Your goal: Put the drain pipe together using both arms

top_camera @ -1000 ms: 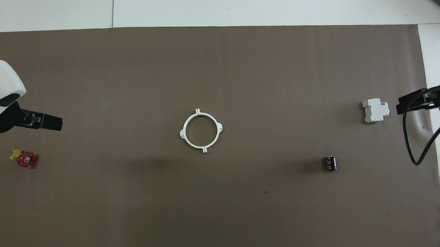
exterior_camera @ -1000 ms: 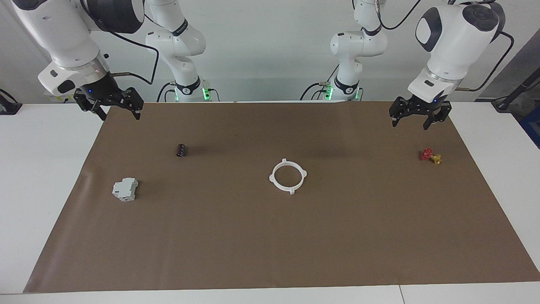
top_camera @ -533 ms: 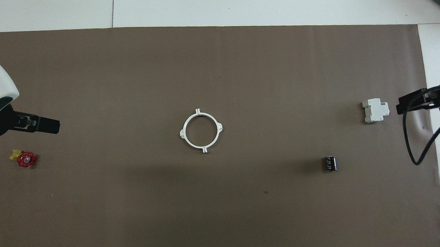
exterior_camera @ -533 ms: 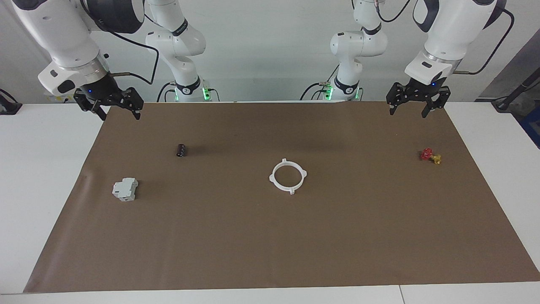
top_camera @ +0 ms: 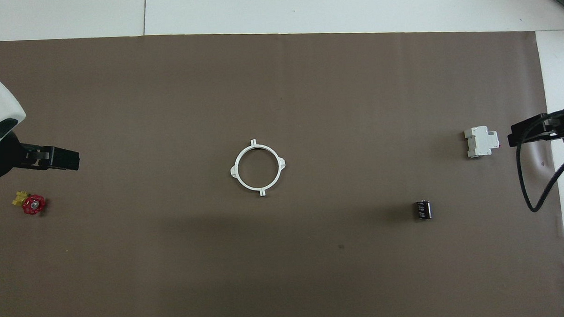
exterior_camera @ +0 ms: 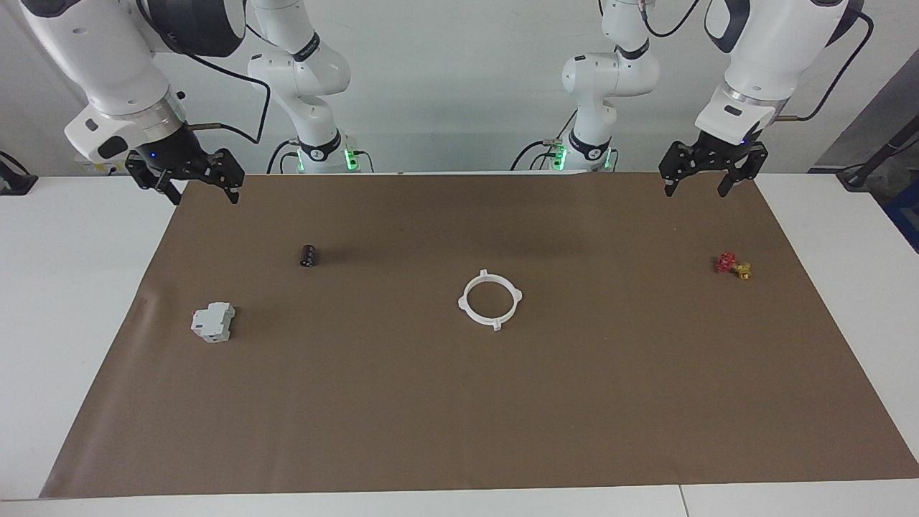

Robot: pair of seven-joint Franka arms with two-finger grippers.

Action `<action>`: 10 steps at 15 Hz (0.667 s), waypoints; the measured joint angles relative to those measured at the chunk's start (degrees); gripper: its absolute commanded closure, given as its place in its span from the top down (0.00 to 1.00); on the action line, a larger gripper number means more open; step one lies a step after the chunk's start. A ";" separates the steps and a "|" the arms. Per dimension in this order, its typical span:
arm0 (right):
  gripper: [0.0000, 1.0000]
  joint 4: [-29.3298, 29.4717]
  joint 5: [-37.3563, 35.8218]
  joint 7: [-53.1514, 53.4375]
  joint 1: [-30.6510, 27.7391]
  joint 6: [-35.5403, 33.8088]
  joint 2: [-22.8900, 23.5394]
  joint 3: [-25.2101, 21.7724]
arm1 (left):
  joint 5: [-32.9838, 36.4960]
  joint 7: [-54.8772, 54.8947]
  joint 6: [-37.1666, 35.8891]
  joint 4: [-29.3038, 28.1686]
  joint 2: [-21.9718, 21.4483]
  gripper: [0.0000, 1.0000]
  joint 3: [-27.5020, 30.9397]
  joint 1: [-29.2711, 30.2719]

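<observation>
The drain pipe (exterior_camera: 495, 325) (top_camera: 262, 192) lies flat in the middle of the brown mat, its two white half-rings joined into one full ring with small tabs sticking out. Nothing touches it. My left gripper (exterior_camera: 695, 188) (top_camera: 57, 158) hangs open and empty over the mat's robot-side edge at the left arm's end. Over the mat's corner at the right arm's end, my right gripper (exterior_camera: 204, 195) (top_camera: 529, 131) hangs open and empty too. Both are well apart from the ring.
A grey-white boxy block (exterior_camera: 213, 322) (top_camera: 481, 141) and a small black cylinder (exterior_camera: 309, 255) (top_camera: 422, 209) lie toward the right arm's end. A red and yellow valve (exterior_camera: 732, 265) (top_camera: 30, 203) lies toward the left arm's end. The brown mat (exterior_camera: 459, 416) covers the white table.
The left arm has lifted and drawn its gripper back toward the robots' edge of the mat. The right arm and the ring have not moved.
</observation>
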 measured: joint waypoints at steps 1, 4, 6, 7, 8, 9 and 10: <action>1.00 0.00 0.00 0.00 0.00 0.00 0.00 0.00 | 0.00 -0.07 0.00 0.00 0.00 1.00 0.00 0.00; 1.00 0.00 0.00 0.00 0.00 0.00 0.00 0.00 | 0.00 -0.17 0.24 0.11 0.00 1.00 -0.10 -0.02; 1.00 0.00 0.00 0.00 0.00 0.00 0.00 0.00 | 0.00 -0.37 0.49 0.16 0.00 1.00 -0.13 -0.02; 1.00 0.00 0.00 0.00 0.00 0.00 0.00 0.00 | 0.00 -0.45 0.55 0.17 0.00 1.00 -0.07 -0.01; 1.00 0.00 0.00 0.00 0.00 0.00 0.00 0.00 | 0.00 -0.49 0.66 0.18 0.00 1.00 -0.01 -0.01; 1.00 0.00 0.00 0.00 0.00 0.00 0.00 0.00 | 0.00 -0.52 0.89 0.19 0.00 1.00 0.04 0.00; 1.00 0.00 0.00 0.00 0.00 0.00 0.00 0.00 | 0.00 -0.56 1.24 0.19 0.00 1.00 0.07 0.00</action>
